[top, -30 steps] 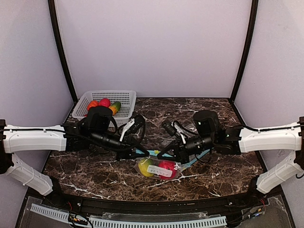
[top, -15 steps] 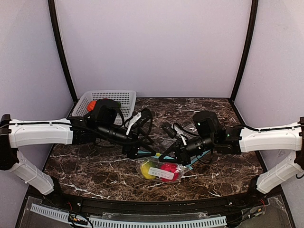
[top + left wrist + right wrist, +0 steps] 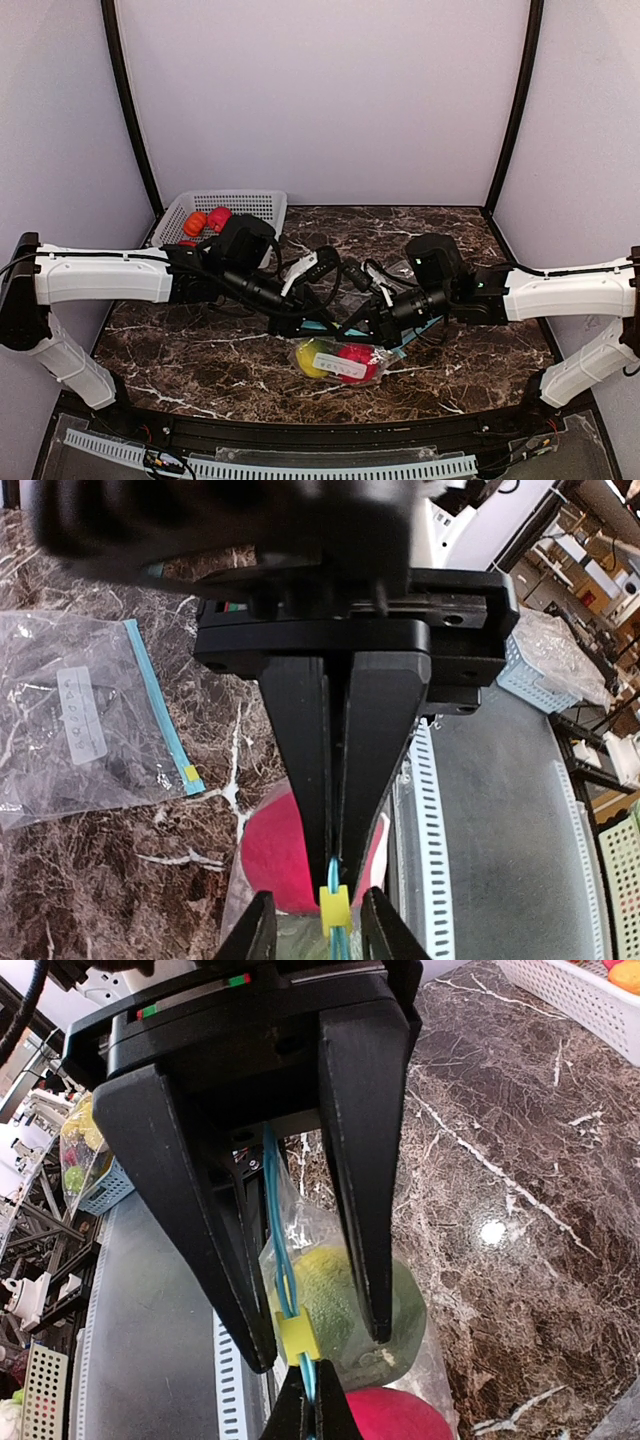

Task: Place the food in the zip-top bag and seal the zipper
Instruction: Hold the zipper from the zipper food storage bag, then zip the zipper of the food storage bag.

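Note:
The zip-top bag (image 3: 338, 361) lies near the table's front middle, with a green-yellow fruit (image 3: 308, 357) and a red fruit (image 3: 353, 358) inside. Its blue zipper strip (image 3: 272, 1210) is lifted on edge, and a yellow slider (image 3: 297, 1338) rides on it. My left gripper (image 3: 317, 1412) is shut on the strip just beside the slider. My right gripper (image 3: 318, 927) faces it, open, one finger on each side of the slider with small gaps. More food, orange (image 3: 194, 223) and red (image 3: 218, 217), sits in the white basket (image 3: 262, 203).
A second, empty zip-top bag (image 3: 80, 730) lies flat on the marble behind the right arm. The basket stands at the back left. Both arms meet over the middle of the table, above the filled bag. A perforated white strip (image 3: 300, 467) runs along the front edge.
My left arm has slid right along the zipper until its fingers meet the right gripper. The right arm held still.

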{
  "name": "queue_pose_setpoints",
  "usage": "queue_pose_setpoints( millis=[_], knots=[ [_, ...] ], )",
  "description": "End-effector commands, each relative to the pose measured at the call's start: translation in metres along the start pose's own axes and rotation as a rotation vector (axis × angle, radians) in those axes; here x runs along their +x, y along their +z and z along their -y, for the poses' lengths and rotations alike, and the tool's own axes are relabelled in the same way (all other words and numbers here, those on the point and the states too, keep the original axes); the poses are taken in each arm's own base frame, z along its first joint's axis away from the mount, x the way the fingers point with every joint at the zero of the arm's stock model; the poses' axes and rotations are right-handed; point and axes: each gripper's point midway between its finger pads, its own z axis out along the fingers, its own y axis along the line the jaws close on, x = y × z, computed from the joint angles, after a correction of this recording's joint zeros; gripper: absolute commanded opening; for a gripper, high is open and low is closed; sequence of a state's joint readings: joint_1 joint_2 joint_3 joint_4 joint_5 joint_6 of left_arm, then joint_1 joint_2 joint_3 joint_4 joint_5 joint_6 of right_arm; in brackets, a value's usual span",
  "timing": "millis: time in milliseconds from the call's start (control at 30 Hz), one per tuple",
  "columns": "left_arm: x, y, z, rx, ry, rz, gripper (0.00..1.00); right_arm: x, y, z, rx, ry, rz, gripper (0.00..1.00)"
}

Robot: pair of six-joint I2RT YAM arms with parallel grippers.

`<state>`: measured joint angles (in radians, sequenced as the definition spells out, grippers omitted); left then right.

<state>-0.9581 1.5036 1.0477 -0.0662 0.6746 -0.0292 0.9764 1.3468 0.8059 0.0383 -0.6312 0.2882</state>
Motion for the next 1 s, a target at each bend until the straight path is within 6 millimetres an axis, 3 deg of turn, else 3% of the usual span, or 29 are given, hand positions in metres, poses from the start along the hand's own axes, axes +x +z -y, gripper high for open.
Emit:
queue_pose_setpoints(
  millis=[0, 267, 667, 967],
  knots=[
    [-0.003, -0.001, 0.004, 0.007, 0.01, -0.009, 0.22, -0.011, 0.0, -0.005, -0.012, -0.029, 0.018, 0.0],
    [0.001, -0.004, 0.005, 0.004, 0.003, -0.007, 0.02, -0.009, -0.002, -0.001, 0.013, -0.025, 0.017, 0.0],
    [0.014, -0.028, 0.001, -0.048, -0.026, 0.008, 0.01, 0.003, -0.018, 0.012, 0.09, 0.001, -0.003, 0.0],
    [0.021, -0.033, 0.0, -0.055, -0.039, -0.014, 0.01, 0.002, -0.027, 0.018, 0.127, 0.002, 0.001, 0.0]
  ],
)
